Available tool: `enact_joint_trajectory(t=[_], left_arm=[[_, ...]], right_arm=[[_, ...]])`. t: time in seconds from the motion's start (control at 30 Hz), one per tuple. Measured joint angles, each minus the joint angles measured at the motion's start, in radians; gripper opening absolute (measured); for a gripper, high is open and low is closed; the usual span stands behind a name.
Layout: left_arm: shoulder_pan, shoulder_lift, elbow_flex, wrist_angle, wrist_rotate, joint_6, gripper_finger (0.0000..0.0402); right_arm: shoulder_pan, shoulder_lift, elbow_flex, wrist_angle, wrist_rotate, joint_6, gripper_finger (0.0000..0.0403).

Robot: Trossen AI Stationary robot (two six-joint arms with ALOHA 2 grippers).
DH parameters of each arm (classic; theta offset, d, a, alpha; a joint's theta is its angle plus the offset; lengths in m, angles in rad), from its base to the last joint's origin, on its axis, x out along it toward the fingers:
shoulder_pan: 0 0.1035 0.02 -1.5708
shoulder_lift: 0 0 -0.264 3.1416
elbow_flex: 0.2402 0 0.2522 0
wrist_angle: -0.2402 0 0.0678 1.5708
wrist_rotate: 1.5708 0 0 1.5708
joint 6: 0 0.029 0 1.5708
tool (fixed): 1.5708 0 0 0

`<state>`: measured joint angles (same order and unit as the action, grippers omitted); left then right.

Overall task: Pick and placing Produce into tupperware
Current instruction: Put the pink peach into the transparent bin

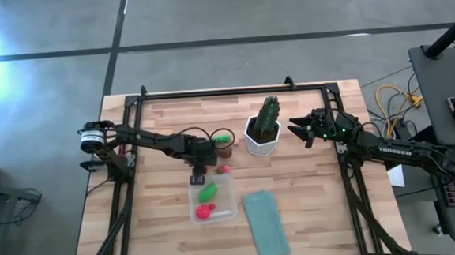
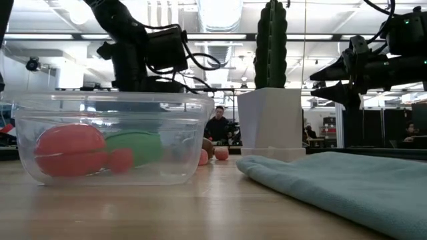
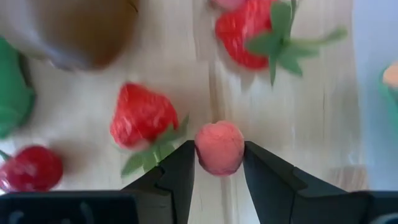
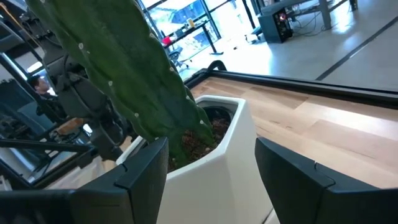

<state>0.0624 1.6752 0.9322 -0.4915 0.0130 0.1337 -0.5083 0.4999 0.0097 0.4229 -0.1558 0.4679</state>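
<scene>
A light butcher-block wooden worktop (image 1: 312,209) framed by black rails stands on a grey concrete floor; the low view shows a bright open workspace behind it, where one seated person (image 2: 217,125) is visible.

One small clear square plastic tupperware container (image 1: 231,208) sits at about 7 o'clock from the worktop centre. It holds three produce pieces: one large red round fruit (image 2: 68,151), one small red piece (image 2: 121,161) touching it, and one green elongated vegetable (image 2: 137,147) behind them. One flat teal-green rectangular cloth (image 1: 264,223) lies just beside the container at its 3 o'clock side. One tall green cactus (image 1: 268,115) stands upright in one white pot (image 1: 258,144) near the worktop centre, at about 1 o'clock from the container.

The left tool (image 3: 219,171) is low over the worktop at 12 o'clock from the container. Its fingers bracket one small pink-red round piece (image 3: 219,147) and appear to touch it on both sides. Loose produce lies around it in the left wrist view: two red strawberries with green leaves (image 3: 143,116), one brown round piece (image 3: 81,31), one small red round piece (image 3: 31,169) and part of one green piece (image 3: 12,93).

The right tool (image 4: 211,171) hovers just beside the pot at its 3 o'clock side, fingers spread apart and holding nothing.
</scene>
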Motion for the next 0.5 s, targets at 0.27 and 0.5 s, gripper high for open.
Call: enact_joint_trajectory(t=[0.27,0.5], left_arm=[[0.001,0.015,-0.002,0.016,0.001,-0.001,0.0120],[0.001,0.017,0.000,0.014,0.000,-0.001,0.0120]], right_arm=[[0.000,0.000,0.000,0.000,0.000,0.000,0.0233],[0.000,0.000,0.000,0.000,0.000,0.000,0.0233]])
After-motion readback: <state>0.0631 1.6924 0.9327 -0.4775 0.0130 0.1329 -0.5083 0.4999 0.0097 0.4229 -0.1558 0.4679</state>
